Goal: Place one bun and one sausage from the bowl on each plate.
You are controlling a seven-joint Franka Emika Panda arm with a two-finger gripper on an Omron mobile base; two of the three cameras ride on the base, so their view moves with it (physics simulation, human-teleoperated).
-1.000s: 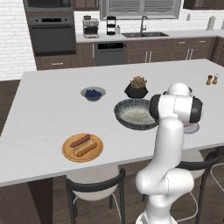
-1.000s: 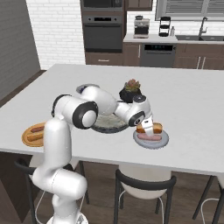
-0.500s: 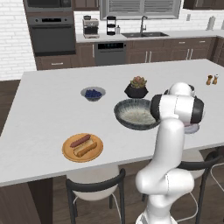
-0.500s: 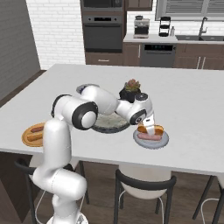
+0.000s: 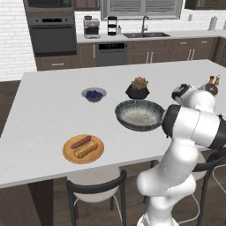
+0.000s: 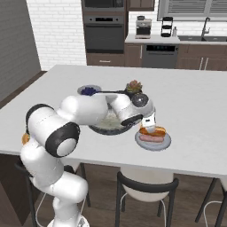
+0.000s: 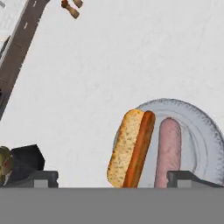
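Bun [image 7: 131, 146] and sausage [image 7: 168, 151] on pale grey plate [image 7: 199, 127] — end effector [image 6: 150, 125] now wider, fully spread, empty.

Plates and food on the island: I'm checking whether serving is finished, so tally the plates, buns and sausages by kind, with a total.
Plates: 2, orange-tan plate, pale grey plate
Buns: 2
Sausages: 2
Total: 6
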